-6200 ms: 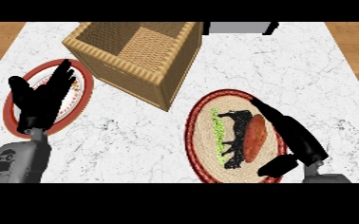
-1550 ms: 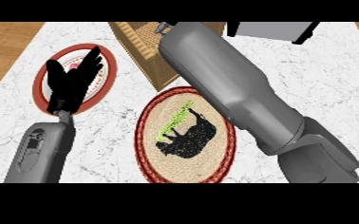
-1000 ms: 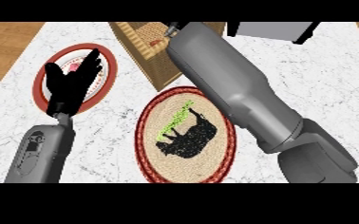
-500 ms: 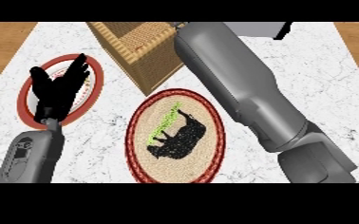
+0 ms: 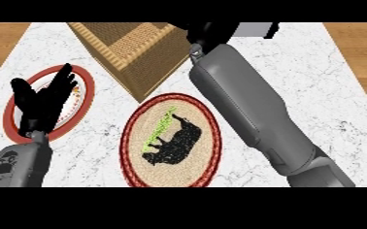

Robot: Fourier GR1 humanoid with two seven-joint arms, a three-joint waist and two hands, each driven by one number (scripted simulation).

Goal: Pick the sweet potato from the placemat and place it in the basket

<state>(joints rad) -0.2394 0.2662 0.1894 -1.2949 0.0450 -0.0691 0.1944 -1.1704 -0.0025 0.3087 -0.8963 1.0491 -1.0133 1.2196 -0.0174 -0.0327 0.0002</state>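
Observation:
The wicker basket [image 5: 126,62] stands at the back of the counter, left of centre. My right forearm [image 5: 243,97] stretches from the lower right up to the basket's right corner. Only part of my right hand [image 5: 209,33] shows there, and its fingers are hidden. No sweet potato is in sight. The round placemat [image 5: 205,126], beige with a red border, lies at the front centre and bears only a black animal figure with a green streak. My left hand [image 5: 41,102] rests open, fingers up, at the left.
A white plate with a red rim [image 5: 87,84] lies under my left hand at the left. A grey object [image 5: 255,29] stands at the back, right of the basket. Wooden floor shows beyond the counter's far corners.
The sweet potato that lay beside my open right hand on the placemat 6.2 s ago is gone from it. My right arm has reached up to the basket. The view has shifted, showing less of the basket.

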